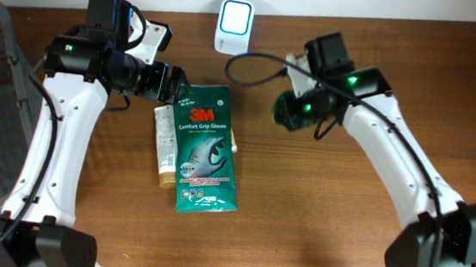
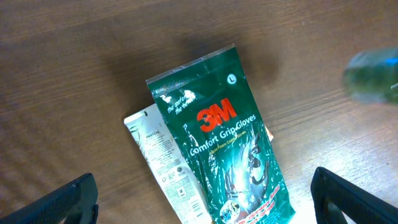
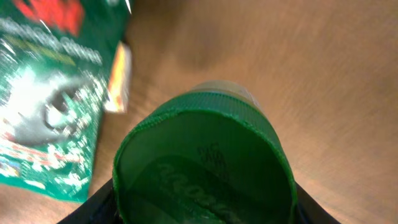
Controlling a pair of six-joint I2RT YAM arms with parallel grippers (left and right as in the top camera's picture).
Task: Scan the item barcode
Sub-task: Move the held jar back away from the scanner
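Wooden table (image 1: 316, 227): right fingers (image 3: 93, 211) clamp green-capped bottle (image 3: 205, 162), contents unseen; left fingers (image 2: 62, 202) wide apart, empty.

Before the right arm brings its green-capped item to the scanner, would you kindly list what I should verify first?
1. Grip: right tool closed around the green-capped item: ok.
2. Barcode orientation: no barcode shows on the item in any view: cannot tell.
3. Readiness: the white scanner has a glowing face: ok.
4. Route to the scanner: bare wood between, though a black cable loops close by: ok, with care.
5. Clearance: left tool open, empty, hovering at the top edge of the gloves pack: ok.
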